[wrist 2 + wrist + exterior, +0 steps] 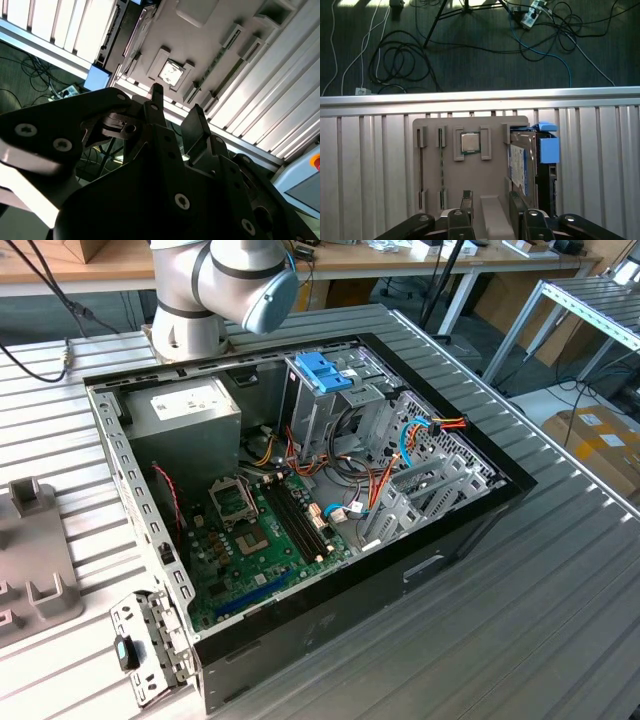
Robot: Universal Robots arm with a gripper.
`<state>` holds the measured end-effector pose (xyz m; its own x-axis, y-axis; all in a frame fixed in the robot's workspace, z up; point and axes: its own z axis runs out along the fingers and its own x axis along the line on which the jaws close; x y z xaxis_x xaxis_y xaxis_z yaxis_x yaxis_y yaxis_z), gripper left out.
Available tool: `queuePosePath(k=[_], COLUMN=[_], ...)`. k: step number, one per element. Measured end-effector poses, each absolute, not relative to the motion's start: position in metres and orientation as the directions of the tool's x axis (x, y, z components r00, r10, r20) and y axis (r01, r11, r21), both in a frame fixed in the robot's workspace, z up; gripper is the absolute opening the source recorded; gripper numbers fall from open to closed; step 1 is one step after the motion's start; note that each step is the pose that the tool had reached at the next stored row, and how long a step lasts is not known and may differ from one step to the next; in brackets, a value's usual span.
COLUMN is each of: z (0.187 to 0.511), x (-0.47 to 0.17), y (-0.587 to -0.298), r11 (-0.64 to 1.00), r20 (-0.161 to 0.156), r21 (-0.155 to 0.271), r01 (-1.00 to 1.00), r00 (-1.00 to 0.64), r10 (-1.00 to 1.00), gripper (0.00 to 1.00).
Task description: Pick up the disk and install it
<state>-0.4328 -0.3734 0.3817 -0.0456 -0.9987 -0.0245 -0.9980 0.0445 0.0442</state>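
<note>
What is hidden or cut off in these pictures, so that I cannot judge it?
1. The disk, first wrist view: it stands on edge in the gray fixture, and the open gripper hides one end.
2. The fixture, exterior view: the picture's left edge cuts it off.
3. The arm, exterior view: the top edge cuts it off.

No legible text or labels

Your arm (215, 280): smooth silver-grey cylindrical joints, one closed by a round light-blue cap (270, 302). In both wrist views, your gripper (176, 102) (490, 197) is matte black, with angular plates and linkages fastened by silver socket-head screws (181, 201) and two narrow fingers (466, 197).
</note>
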Motion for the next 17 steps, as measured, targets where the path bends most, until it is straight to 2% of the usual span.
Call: queuePosePath(k=[17], z=[0.3797], x=[-0.4333], y=[-0.3699], r11=[0.044], r20=[-0.024], r21=[0.044], r01=[-0.998], r00=[-0.046], r10=[-0.999], gripper=[0.42])
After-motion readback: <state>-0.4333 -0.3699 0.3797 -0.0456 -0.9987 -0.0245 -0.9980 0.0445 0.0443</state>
